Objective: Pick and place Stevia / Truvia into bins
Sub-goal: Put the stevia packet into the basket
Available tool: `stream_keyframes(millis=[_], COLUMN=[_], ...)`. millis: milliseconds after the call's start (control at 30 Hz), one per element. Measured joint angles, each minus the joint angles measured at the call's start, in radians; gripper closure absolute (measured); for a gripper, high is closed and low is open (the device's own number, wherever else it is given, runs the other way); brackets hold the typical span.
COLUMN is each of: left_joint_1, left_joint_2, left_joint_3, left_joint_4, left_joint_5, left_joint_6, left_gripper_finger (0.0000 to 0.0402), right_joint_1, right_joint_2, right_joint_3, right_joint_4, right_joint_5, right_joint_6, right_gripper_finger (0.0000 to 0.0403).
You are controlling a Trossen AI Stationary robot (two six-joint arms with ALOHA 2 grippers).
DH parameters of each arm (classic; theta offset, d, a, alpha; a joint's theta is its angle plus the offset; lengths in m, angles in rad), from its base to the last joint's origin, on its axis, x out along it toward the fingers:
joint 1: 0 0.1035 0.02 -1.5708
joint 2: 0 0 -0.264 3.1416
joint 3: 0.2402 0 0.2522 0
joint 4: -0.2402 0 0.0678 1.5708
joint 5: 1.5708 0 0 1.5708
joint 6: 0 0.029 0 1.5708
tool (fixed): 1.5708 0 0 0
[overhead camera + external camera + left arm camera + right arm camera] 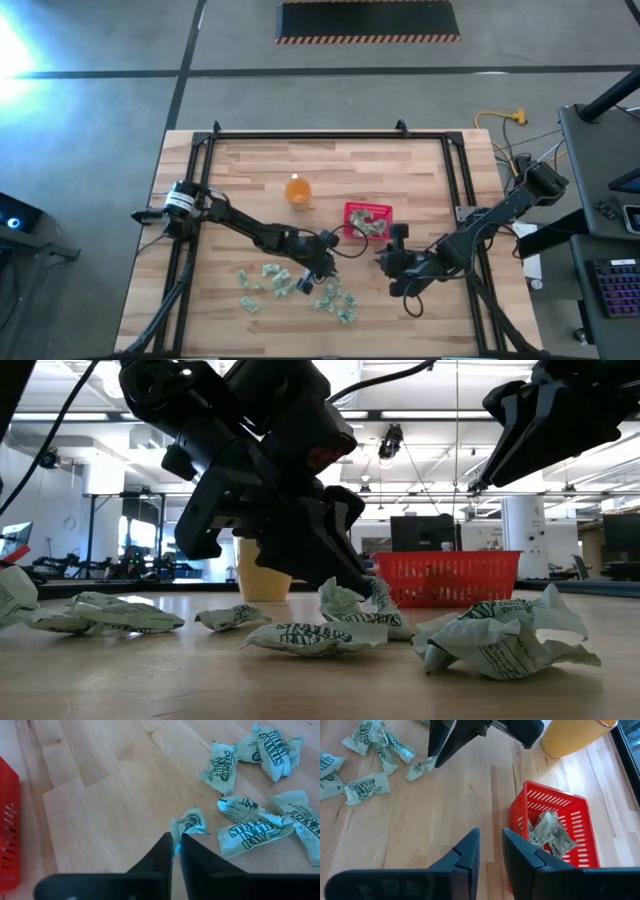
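Observation:
Several crumpled green-and-white Stevia packets [268, 280] lie scattered on the wooden table [400, 170] near its front edge. My left gripper [175, 841] is shut on one small packet [190, 821] at the far edge of that scatter. The red basket [584, 832] stands behind and to the right of it, and a few packets [551, 832] lie inside. My right gripper [491, 842] hovers nearly shut near the basket's front left corner with nothing between its fingers. My left gripper pinches one edge of the small packet [178, 831] between its two fingertips. The fingers slant down at it from the table's left. The rest of the packet [420, 768] sticks out beyond the fingertips and seems to lie on the wood.
A translucent orange cup [298, 190] stands behind the scatter, left of the basket. A black frame [330, 136] runs around the table's far and side edges. Bare wood [420, 835] lies between the two grippers.

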Motion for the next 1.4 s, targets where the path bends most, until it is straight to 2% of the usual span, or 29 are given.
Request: stream_keyframes(millis=[167,267,400,533,633,967,1233,1400], left_joint_1=[0.001,0.005,0.013,0.029,0.061,0.146,0.172,0.173], left_joint_2=[-0.008,-0.032,-0.082,-0.104,-0.104,-0.103,-0.102,-0.101], left_joint_3=[0.000,0.000,0.005,0.010,0.010,0.010,0.010,0.011], left_joint_4=[-0.001,-0.002,0.002,0.093,0.185,0.216,0.217,0.217], left_joint_5=[-0.012,-0.055,-0.215,-0.467,-0.553,-0.542,-0.435,-0.426], left_joint_6=[0.018,0.023,0.043,0.096,0.129,0.123,0.122,0.122], left_gripper_finger=[0.0396,0.0400,0.0400,0.0400,0.0400,0.0400,0.0400,0.0370], right_joint_1=[0.000,0.000,0.000,0.000,0.000,0.000,0.000,0.000], right_joint_2=[0.000,0.000,0.000,0.000,0.000,0.000,0.000,0.000], right_joint_3=[0.000,0.000,0.000,-0.001,-0.001,-0.001,-0.001,-0.001], right_joint_4=[-0.001,-0.001,-0.005,-0.007,-0.009,-0.009,-0.009,-0.008], right_joint_5=[0.000,0.000,0.000,0.000,0.000,-0.002,0.001,0.001], right_joint_6=[-0.003,-0.005,-0.008,-0.008,-0.008,-0.008,-0.008,-0.008], right_gripper_finger=[0.0332,0.0329,0.0326,0.0328,0.0332,0.0328,0.0329,0.0335])
